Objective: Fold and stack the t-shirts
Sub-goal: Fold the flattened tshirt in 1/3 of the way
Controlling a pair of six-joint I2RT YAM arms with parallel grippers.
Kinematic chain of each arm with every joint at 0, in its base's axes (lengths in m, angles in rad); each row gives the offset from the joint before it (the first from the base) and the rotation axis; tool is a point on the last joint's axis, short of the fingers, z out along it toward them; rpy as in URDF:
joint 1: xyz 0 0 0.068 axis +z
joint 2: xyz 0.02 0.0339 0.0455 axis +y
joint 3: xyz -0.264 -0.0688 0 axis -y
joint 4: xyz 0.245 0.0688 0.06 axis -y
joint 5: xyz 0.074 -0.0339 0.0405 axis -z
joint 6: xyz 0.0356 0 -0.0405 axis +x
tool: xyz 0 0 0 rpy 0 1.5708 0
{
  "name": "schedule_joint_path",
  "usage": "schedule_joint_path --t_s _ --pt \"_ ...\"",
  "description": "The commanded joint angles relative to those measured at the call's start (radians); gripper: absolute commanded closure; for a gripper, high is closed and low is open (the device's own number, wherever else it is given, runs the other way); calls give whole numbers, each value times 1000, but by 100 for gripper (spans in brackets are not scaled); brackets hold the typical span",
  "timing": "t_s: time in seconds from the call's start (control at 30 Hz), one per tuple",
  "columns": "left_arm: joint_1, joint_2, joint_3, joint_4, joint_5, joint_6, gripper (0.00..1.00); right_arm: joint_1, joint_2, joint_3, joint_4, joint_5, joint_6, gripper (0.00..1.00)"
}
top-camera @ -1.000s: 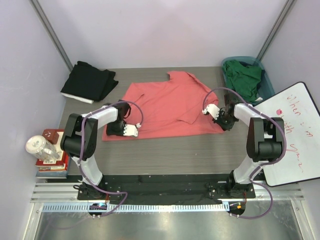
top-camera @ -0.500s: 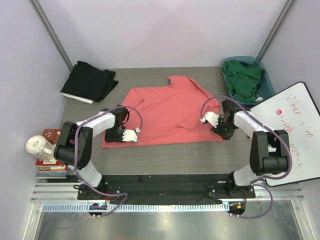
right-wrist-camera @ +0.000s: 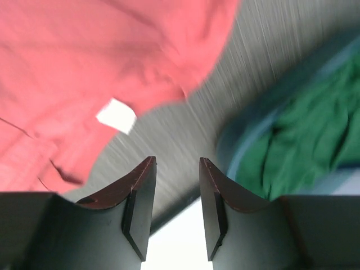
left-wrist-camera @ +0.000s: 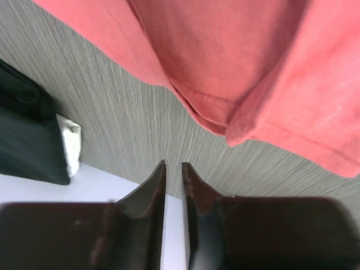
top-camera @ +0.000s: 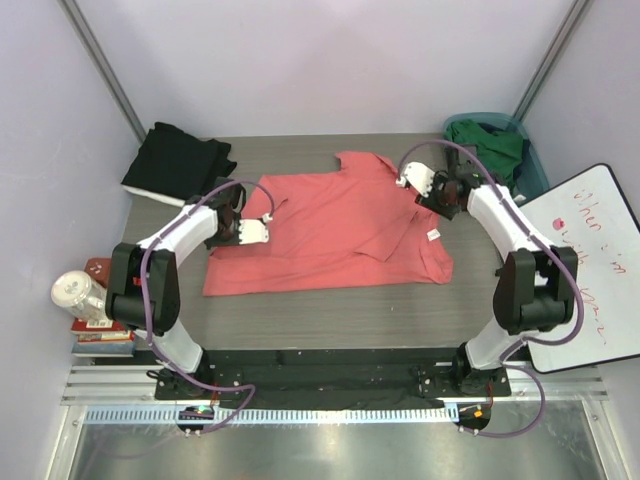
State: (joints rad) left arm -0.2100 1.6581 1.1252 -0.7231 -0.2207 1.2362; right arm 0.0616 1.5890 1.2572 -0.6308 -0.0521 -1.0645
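— Looking down from above, what lies on the table?

— A coral-pink t-shirt (top-camera: 340,225) is spread flat across the middle of the frame on a grey table (top-camera: 300,310). A small white tag (top-camera: 433,235) shows near its right edge.

— And the other shirts?

— The black t-shirt (top-camera: 178,165) lies folded at the upper left corner of the table, apart from the pink one. The dark green t-shirt (top-camera: 488,150) is bunched inside a teal basket (top-camera: 533,175) at the upper right.

— Where are the arms?

— The left gripper (top-camera: 255,232) is at centre left, over the pink shirt's left edge. In its wrist view the jaws are all but closed, only a sliver between them, and nothing is held. The right gripper (top-camera: 415,178) is right of centre, toward the top, over the shirt's right shoulder. Its jaws stand partly open with nothing between them. I cannot tell whether either gripper touches the cloth.

— Anything beside the table?

— A whiteboard (top-camera: 590,270) leans at the right edge of the frame.
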Motion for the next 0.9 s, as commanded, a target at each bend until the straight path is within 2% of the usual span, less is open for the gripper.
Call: schedule_joint_path --t_s 0.0,0.13,0.27,0.33,0.47,0.53,0.6,0.73,0.77,0.8,0.83,0.87 --pt "-5 34 65 8 30 5 100 93 87 105 -164 -149 -72 58" --pt "-8 72 73 57 6 3 100 187 123 87 -178 -154 -121 58" --pt "-8 106 117 114 23 -29 100 222 164 99 -150 -144 -100 59" --pt "-9 118 166 88 53 -40 100 225 180 107 -139 -140 -85 59" --pt "-18 143 300 -82 199 -78 100 242 218 102 -110 -132 -68 64" --pt "-29 149 314 -140 268 -76 100 248 230 88 -96 -120 -58 64" --pt "-52 160 311 -166 302 -41 100 253 245 82 -72 -115 -45 65" --pt "-97 198 289 -104 304 -18 100 254 275 91 -49 -106 -5 65" --pt "-112 215 297 -61 300 -15 86 253 279 91 -40 -106 11 64" --pt "-120 245 303 -35 296 -21 77 256 282 93 -38 -107 17 64" --pt "-126 267 314 -4 276 -24 73 257 287 93 -32 -107 23 64" --pt "-135 285 341 49 261 -30 72 259 287 91 -29 -104 31 64"
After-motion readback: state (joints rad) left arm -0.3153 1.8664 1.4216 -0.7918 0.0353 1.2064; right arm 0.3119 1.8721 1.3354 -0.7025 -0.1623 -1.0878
